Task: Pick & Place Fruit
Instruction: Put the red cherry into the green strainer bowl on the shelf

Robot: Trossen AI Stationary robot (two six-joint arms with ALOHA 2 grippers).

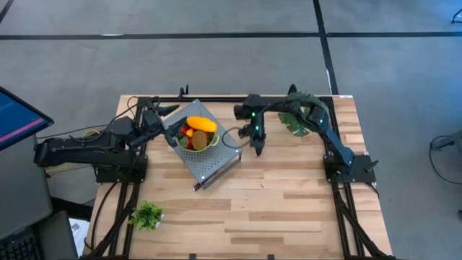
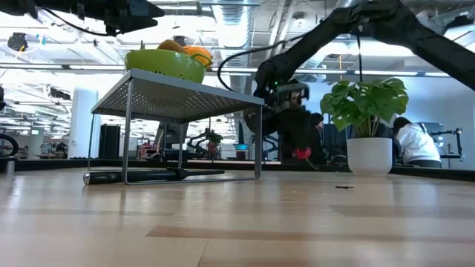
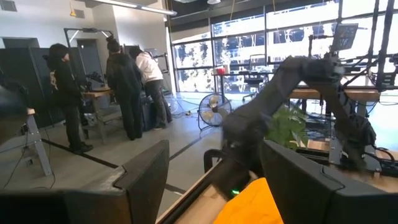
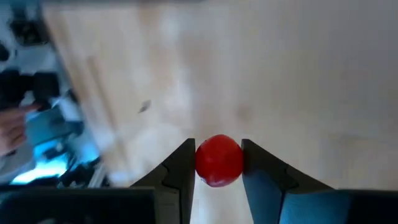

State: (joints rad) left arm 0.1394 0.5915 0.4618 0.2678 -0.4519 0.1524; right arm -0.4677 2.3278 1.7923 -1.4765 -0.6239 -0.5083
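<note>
The wooden table (image 1: 289, 209) carries a grey perforated metal stand (image 1: 209, 162) set near its far edge, left of the middle. On top of the stand sits a green bowl (image 2: 165, 65) already filled with fruit — a long yellow-orange piece (image 1: 201, 124) lies across the top, with a brown one and some red ones under it. A potted plant (image 2: 367, 111) stands by the far right corner, and a small green sprig (image 1: 147, 214) lies near the left front edge.

The left gripper (image 1: 170, 110) hangs at the bowl's left side with its jaws spread, grasping nothing. The right gripper (image 4: 218, 163) is just right of the stand, fingers pointing down, and it is pinching a small red ball (image 4: 218, 160) between its fingertips, clear of the table.

The job now, I'd say, is carrying that ball up and over the bowl. It looks smooth and round, so keep the pinch firm, rise above the rim before moving sideways, mind the other arm — and let go low over the heap so it does not bounce out.
</note>
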